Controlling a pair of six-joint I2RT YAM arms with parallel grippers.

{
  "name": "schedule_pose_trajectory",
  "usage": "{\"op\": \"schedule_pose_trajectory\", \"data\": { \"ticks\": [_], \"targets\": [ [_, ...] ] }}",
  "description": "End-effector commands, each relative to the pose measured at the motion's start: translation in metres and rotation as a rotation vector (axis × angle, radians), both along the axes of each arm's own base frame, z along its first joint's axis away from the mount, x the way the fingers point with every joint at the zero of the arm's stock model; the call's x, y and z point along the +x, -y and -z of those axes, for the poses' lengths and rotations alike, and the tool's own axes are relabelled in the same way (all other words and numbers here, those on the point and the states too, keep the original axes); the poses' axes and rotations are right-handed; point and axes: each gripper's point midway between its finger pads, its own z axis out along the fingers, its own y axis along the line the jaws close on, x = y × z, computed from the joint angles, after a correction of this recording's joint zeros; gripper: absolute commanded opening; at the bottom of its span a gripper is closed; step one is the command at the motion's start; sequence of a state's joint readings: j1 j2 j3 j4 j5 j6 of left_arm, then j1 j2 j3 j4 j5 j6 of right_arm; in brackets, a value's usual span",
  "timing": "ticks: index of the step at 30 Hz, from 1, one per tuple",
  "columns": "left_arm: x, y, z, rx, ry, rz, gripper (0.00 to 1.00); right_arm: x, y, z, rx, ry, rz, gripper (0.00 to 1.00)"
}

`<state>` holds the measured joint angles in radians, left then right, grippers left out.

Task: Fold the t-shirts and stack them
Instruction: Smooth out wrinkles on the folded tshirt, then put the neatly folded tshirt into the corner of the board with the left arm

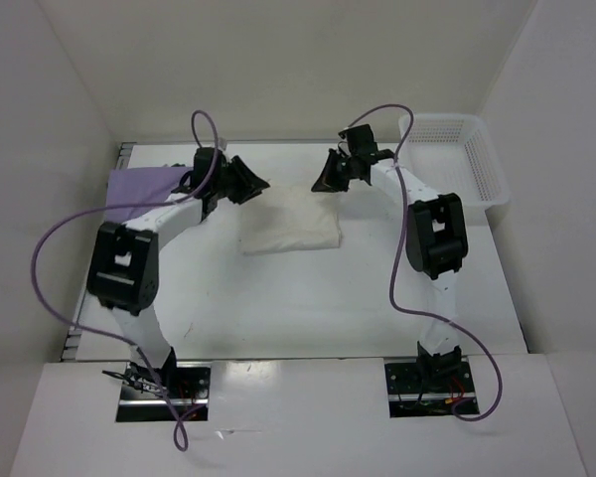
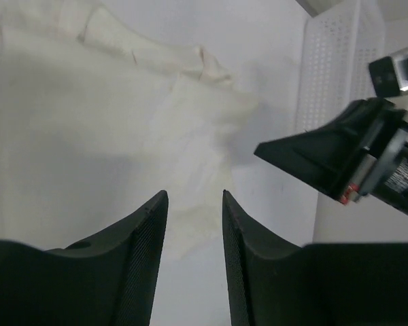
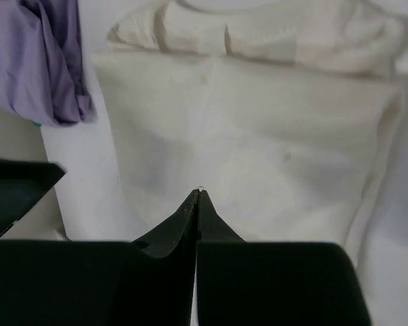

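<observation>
The cream t-shirt [image 1: 290, 227] lies folded in a rough rectangle at the table's middle. It also shows in the left wrist view [image 2: 88, 122] and the right wrist view [image 3: 258, 136]. The lavender t-shirt [image 1: 139, 187] lies crumpled at the far left, partly under the left arm, and shows in the right wrist view [image 3: 41, 61]. A tiny green sliver [image 3: 35, 123] peeks from under it; the rest of the green shirt is hidden. My left gripper [image 1: 253, 184] [image 2: 194, 197] is open and empty over the cream shirt's far left corner. My right gripper [image 1: 323, 179] [image 3: 198, 193] is shut and empty above its far edge.
A white plastic mesh basket [image 1: 457, 154] stands at the back right, also seen in the left wrist view [image 2: 333, 68]. White walls enclose the table on the left, back and right. Purple cables loop off both arms.
</observation>
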<state>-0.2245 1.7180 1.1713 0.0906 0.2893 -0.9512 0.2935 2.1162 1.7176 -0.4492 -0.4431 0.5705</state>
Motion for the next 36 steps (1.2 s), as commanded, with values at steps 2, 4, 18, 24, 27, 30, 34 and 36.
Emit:
{"op": "schedule_pose_trajectory", "data": {
  "ticks": [2, 4, 18, 24, 27, 30, 34, 36],
  "targets": [
    [0.052, 0.003, 0.047, 0.037, -0.039, 0.032, 0.45, 0.038, -0.005, 0.031, 0.01, -0.016, -0.002, 0.0],
    [0.064, 0.0, 0.086, 0.051, -0.117, 0.023, 0.45, 0.048, -0.001, 0.044, 0.002, -0.038, 0.022, 0.0],
    [0.08, -0.105, 0.075, 0.078, -0.069, -0.181, 0.53, 0.07, 0.039, 0.048, -0.07, -0.042, 0.109, 0.09],
    [0.039, -0.106, 0.059, 0.117, -0.035, -0.141, 0.82, 0.059, 0.034, -0.047, 0.004, 0.124, 0.076, 0.48],
    [0.012, -0.084, 0.086, 0.156, -0.095, -0.04, 0.89, 0.037, 0.039, -0.085, 0.023, 0.198, 0.076, 0.6],
    [0.003, -0.07, 0.105, 0.199, -0.123, 0.027, 0.91, 0.007, 0.045, -0.109, 0.035, 0.245, 0.077, 0.67],
    [0.016, -0.053, 0.143, 0.258, -0.173, 0.092, 0.92, -0.073, 0.064, -0.126, 0.032, 0.258, 0.084, 0.7],
    [0.016, -0.034, 0.157, 0.27, -0.19, 0.138, 0.89, -0.089, 0.07, -0.119, 0.034, 0.242, 0.087, 0.7]
  ]
}}
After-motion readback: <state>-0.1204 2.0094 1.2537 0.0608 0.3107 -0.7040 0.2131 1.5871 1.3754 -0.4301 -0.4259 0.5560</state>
